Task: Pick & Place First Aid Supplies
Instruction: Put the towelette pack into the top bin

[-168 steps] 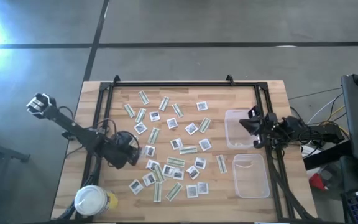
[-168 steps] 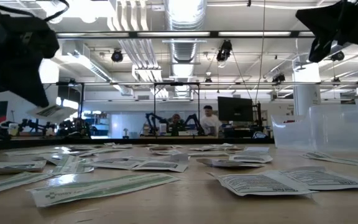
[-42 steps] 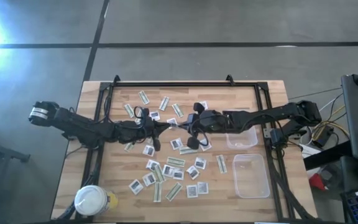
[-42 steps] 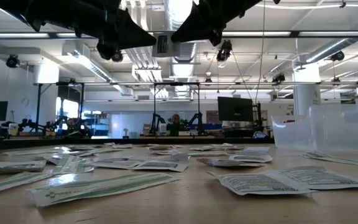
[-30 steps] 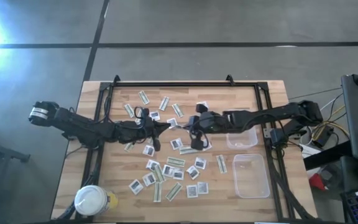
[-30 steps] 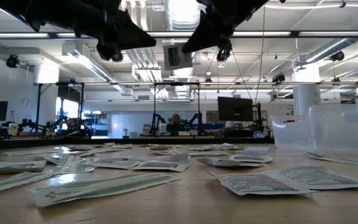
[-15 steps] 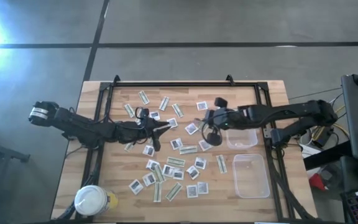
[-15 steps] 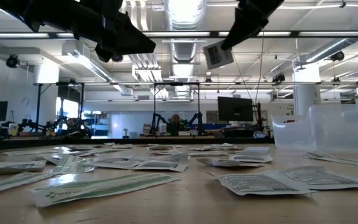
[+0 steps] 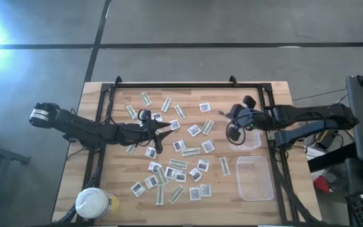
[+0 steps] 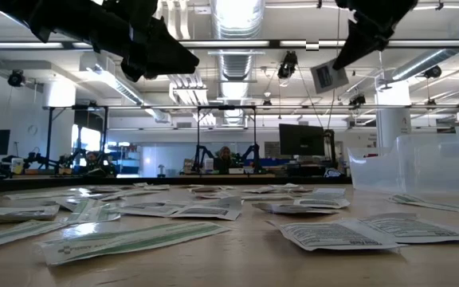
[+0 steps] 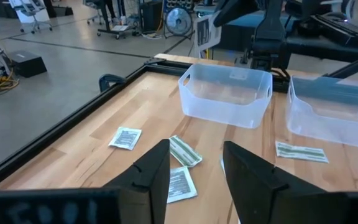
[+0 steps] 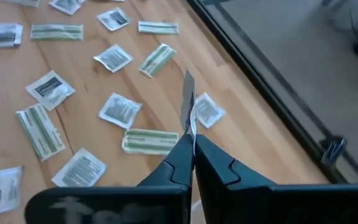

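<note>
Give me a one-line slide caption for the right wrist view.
Right gripper shut on a square white packet, carried edge-on above scattered first aid packets on the wooden table.

A wide workshop hall lies behind the wooden table [image 9: 276, 94] — grey concrete floor [image 9: 188, 22] crossed by dark seams, silver ceiling ducts [image 10: 231, 32], long strip lights [image 10: 421, 60]. A dark monitor [image 10: 300, 139] stands far back, with what may be a person [image 10: 225, 156] beside it.
</note>
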Controlling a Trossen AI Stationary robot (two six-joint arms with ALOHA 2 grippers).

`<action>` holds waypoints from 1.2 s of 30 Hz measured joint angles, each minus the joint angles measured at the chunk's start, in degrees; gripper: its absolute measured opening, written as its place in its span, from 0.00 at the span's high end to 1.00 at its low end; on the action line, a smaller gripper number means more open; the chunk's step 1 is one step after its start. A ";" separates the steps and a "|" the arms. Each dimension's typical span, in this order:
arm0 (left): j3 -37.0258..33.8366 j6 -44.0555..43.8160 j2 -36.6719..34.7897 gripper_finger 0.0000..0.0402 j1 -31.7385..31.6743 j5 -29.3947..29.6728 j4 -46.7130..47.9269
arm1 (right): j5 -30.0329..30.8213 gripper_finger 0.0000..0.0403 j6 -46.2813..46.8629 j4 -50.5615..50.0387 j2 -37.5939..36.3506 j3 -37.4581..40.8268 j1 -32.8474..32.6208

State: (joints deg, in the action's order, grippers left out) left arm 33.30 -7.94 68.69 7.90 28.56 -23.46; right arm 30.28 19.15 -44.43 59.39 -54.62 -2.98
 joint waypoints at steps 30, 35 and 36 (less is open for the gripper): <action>1.42 2.10 -0.28 0.65 -0.04 0.02 -0.07 | -5.42 0.98 25.80 -15.32 -6.81 13.44 0.00; 1.38 2.12 -0.28 0.65 -0.07 0.01 -0.04 | -8.76 0.98 27.44 -14.81 -5.83 16.52 0.00; 1.38 2.12 -0.28 0.65 -0.07 0.02 -0.04 | -9.51 0.98 27.44 -14.41 -5.47 16.97 0.00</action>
State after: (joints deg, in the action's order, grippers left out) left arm 34.68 -5.82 68.40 7.84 28.58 -23.51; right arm 20.78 46.58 -58.83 53.92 -37.65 -2.98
